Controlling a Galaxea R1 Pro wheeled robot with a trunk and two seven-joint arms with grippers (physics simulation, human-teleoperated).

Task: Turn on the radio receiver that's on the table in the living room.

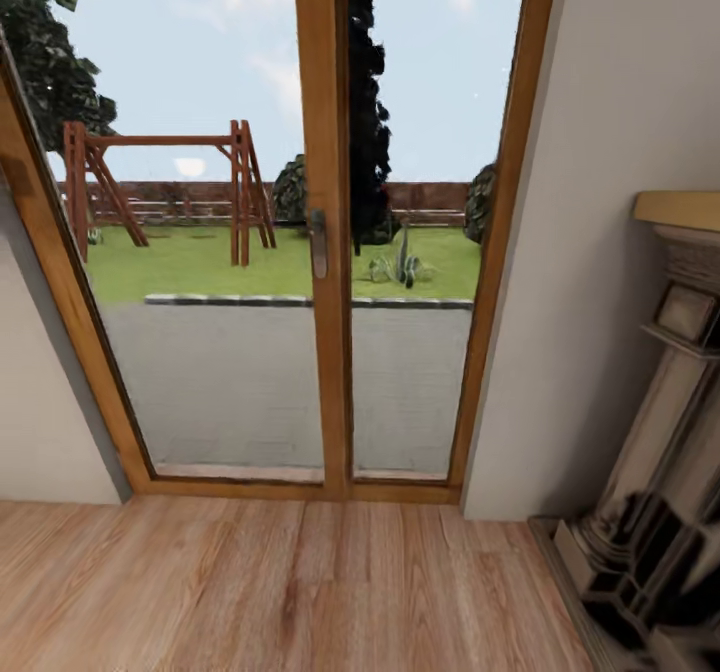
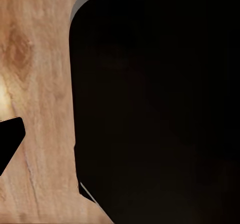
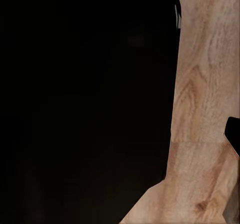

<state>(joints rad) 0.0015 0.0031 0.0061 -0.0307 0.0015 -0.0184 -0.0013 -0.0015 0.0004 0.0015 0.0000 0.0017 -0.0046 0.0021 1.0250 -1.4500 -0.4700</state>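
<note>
It's facing the glass door (image 1: pixel 320 242), the fireplace (image 1: pixel 660 432) close on its right; turning carelessly could clip it. Either end effector's spread I cannot tell.

You face a double glass door (image 1: pixel 325 252) straight ahead, and its handle (image 1: pixel 318 244) sits on the middle post. The plank floor (image 1: pixel 280 592) runs from you up to the door's sill. Right of the door a wall (image 1: pixel 590 252) comes toward you, and against that wall, nearer you than the door, stands a fireplace surround (image 1: pixel 650 452). Beyond the door lies paving, then a lawn with a swing frame (image 1: pixel 165 192) to the handle's left and a fence behind it.
</note>
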